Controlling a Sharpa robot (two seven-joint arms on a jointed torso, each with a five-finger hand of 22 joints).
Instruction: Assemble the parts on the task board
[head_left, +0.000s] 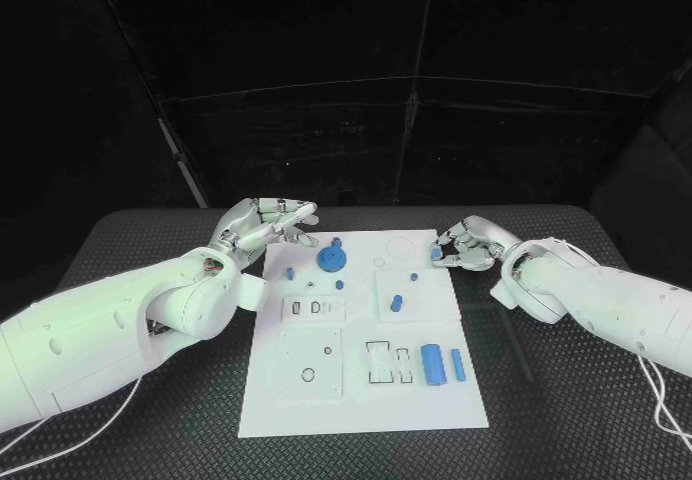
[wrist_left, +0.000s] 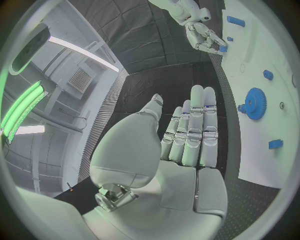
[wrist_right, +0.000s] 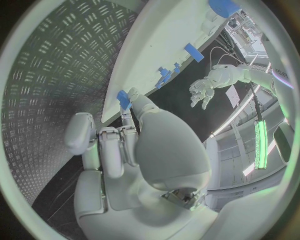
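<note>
Nearest to me on the task board (head_left: 361, 400) lie a blue cylinder (head_left: 431, 363) and a slimmer blue bar (head_left: 459, 365), side by side at about five o'clock from the board's middle, just beside two rectangular slots (head_left: 387, 362). Toward twelve o'clock on the white plate stands a blue gear (head_left: 333, 258), with small blue pieces around it: one at (head_left: 289, 271), one at (head_left: 339, 284), one at (head_left: 397, 300) and one at (head_left: 414, 277).

My left hand (head_left: 264, 226) hovers over the black surface (head_left: 116, 260) at the board's eleven o'clock corner, fingers straight and together, thumb apart, gripping nothing; the left wrist view shows the flat palm with the gear off to the right of the fingers.

My right hand (head_left: 464, 245) sits at the board's one o'clock edge, fingers curled, pinching a small blue part (wrist_right: 124, 99) at the plate's rim.
</note>
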